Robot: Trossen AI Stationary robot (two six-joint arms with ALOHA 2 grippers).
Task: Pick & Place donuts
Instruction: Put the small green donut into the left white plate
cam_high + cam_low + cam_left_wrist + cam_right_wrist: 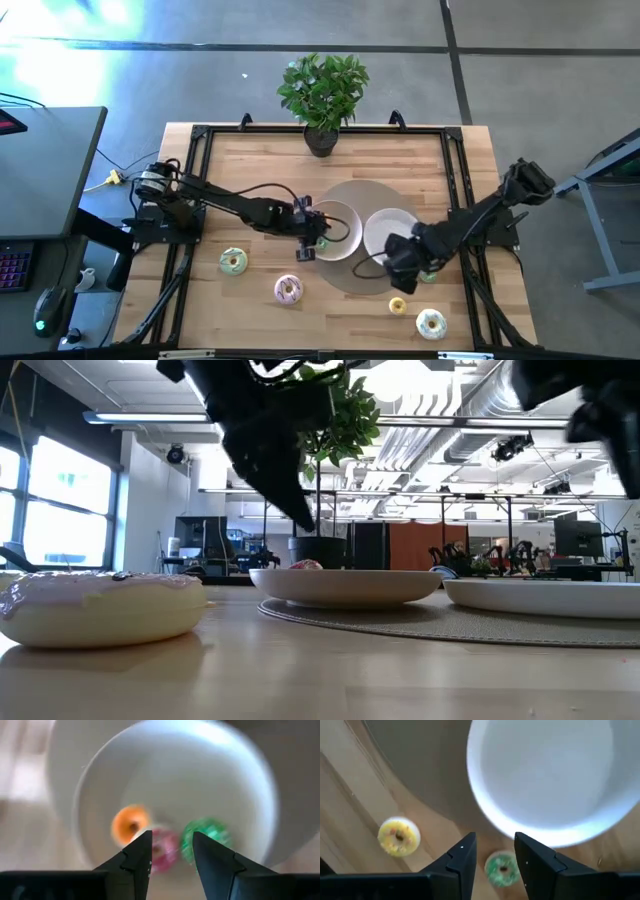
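A light wooden table (260,315) carries a round grey mat (345,195) on which two white plates sit side by side, with a potted plant (322,95) standing at the far edge. Over the left plate (340,215) hangs the left gripper (310,238), its fingers (137,862) parted and holding nothing; its wrist view looks down on three small donuts in that plate, an orange donut (129,823), a pink donut (167,851) and a green donut (205,836), lying close together. The right gripper (403,262) hovers at the near rim of the right plate (385,228), released too, its spread fingers (460,865) framing a second green-iced donut (501,868) that lies on the wood just beside the mat's edge. A small yellow donut (397,306) rests on the table near it, with a larger white-and-light-blue donut (431,323) towards the near right corner. On the left half of the table lie a pale green-iced donut (234,262) and, nearer the front, a pink-and-white donut (288,290), well apart from the plates.
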